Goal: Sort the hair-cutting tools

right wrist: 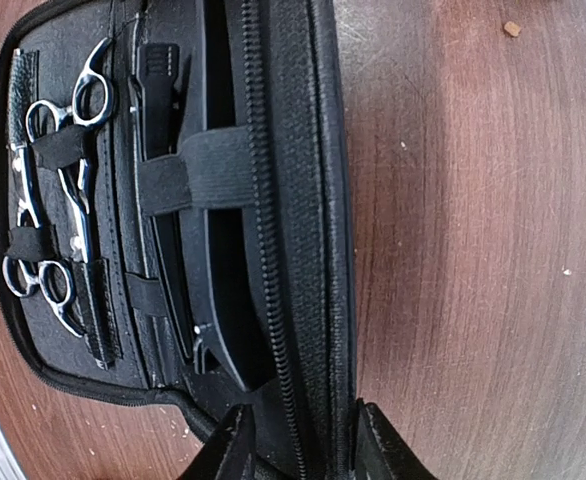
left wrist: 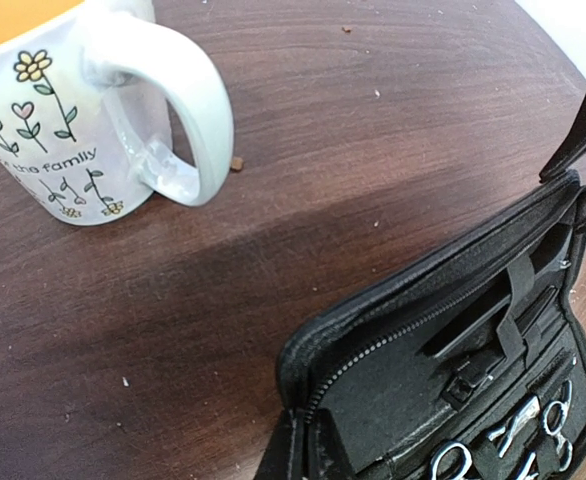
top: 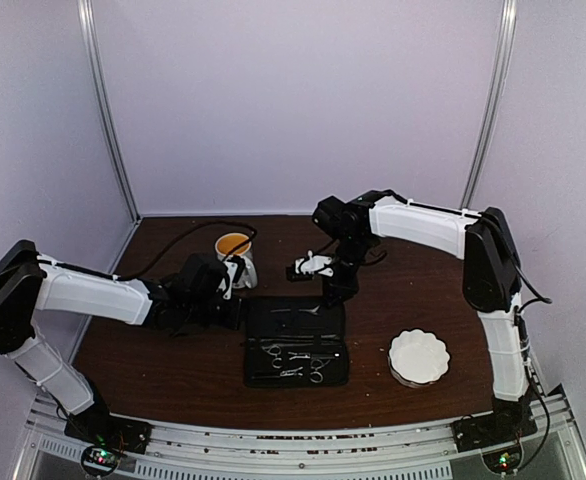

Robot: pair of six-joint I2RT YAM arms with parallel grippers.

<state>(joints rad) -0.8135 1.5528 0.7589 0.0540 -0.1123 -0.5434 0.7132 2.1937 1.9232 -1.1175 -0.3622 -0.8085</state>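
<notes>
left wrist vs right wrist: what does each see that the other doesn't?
Left wrist only: the white flowered mug, standing apart from the case. Right wrist only: the blades of the scissors, and clearly the right gripper, fingertips either side of the case's zipper rim, apparently gripping it. Both: the open case, the black clip under its elastic strap, the scissors' ring handles, the brown table. A dark shape at the left wrist's right edge may be that gripper.

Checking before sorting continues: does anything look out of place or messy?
Nothing spilled or damaged, but crumbs dot the table near the mug, and the zip case has its far half seemingly tilted up, rim pinched in the right pincer.
</notes>
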